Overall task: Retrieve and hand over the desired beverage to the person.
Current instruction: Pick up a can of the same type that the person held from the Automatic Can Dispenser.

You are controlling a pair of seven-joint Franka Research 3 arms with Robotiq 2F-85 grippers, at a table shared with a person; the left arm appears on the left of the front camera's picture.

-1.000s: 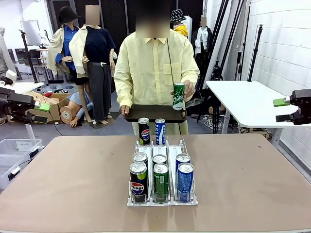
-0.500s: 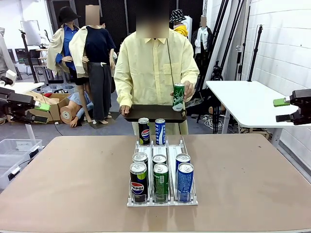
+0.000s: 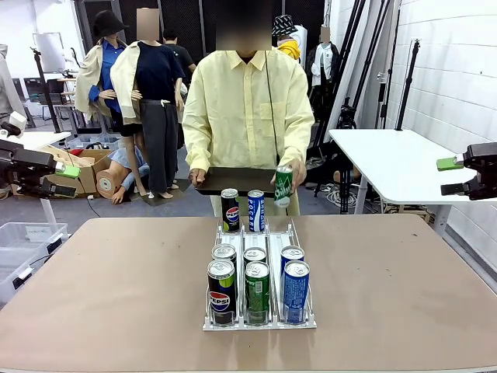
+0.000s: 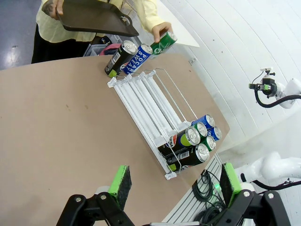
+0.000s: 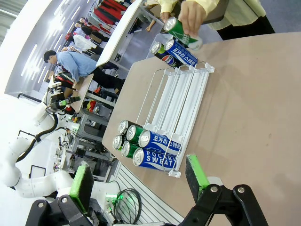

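**A:** What is in your rack right now?

**B:** The white wire rack (image 3: 273, 237) sits mid-frame on the worktop (image 3: 116, 287), with three lanes running away from you. At its near end you have a front black can (image 3: 221, 291) in the left lane. A front green can (image 3: 257, 291) stands in the middle lane and a front blue can (image 3: 296, 290) in the right lane. A second row (image 3: 255, 255) of three cans stands directly behind them. At the far end, a far black can (image 3: 231, 210) stands in the left lane and a far blue can (image 3: 256, 210) in the middle lane. The stretch of lanes between the two groups is bare.

**A:** And the person?

**B:** The person (image 3: 247, 109) stands at the top centre of your front view, across the worktop. One hand (image 3: 295, 177) grips a tilted green can (image 3: 284, 186) over the far end of the right lane, just beside the far blue can. You cannot tell whether it touches the rack. The other hand holds a dark tray (image 3: 233, 180) level above the rack's far end.

**A:** What about the grippers?

**B:** Your left gripper (image 4: 175, 186) hangs at the left edge of the front view, well away from the rack. Its jaws are spread wide and hold nothing. Your right gripper (image 5: 138, 183) is at the right edge, likewise released and touching nothing.
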